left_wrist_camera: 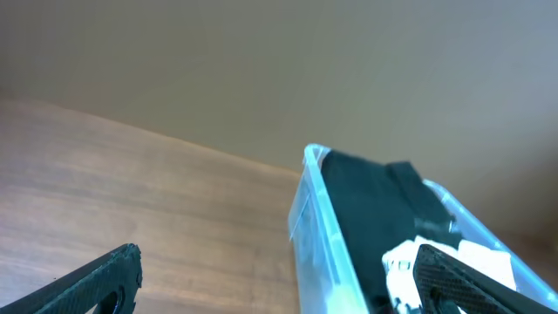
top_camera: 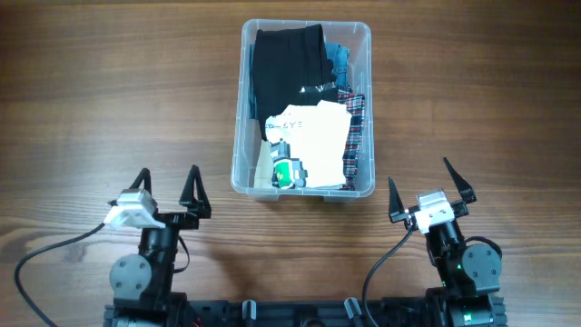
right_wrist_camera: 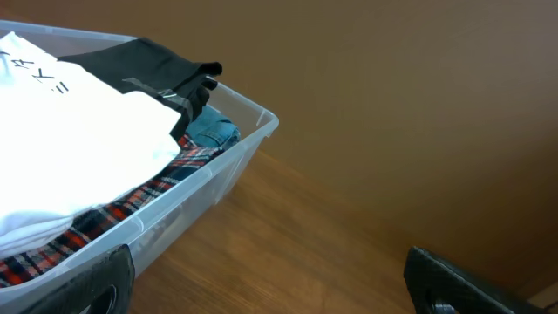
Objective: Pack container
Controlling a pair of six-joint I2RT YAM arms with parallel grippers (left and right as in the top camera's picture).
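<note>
The left gripper (top_camera: 167, 180) hangs over bare table (top_camera: 91, 109) with its jaws spread wide, holding nothing. The container (top_camera: 307, 24) sits ahead of it and off to its right. The likely trouble on this side is a splayed finger clipping the near left corner on the way in. The clear bin looks light, so a knock would probably skid or twist it.

Inside, a black garment (top_camera: 289, 64) fills the far end. A white lettered garment (top_camera: 309, 136) lies nearer the arms, seeming to ride about level with the rim. A plaid garment (top_camera: 356, 127) is bunched along the right wall. Cloth that high could snag on a finger and get dragged out.

The right gripper (top_camera: 421, 179) is also wide apart and empty. The bin lies ahead of it and to its left, and the plaid edge is the closest thing for it to catch.

The bin's long axis runs straight away from the arms. One short wall faces the gap between both grippers, and its open top faces up.
</note>
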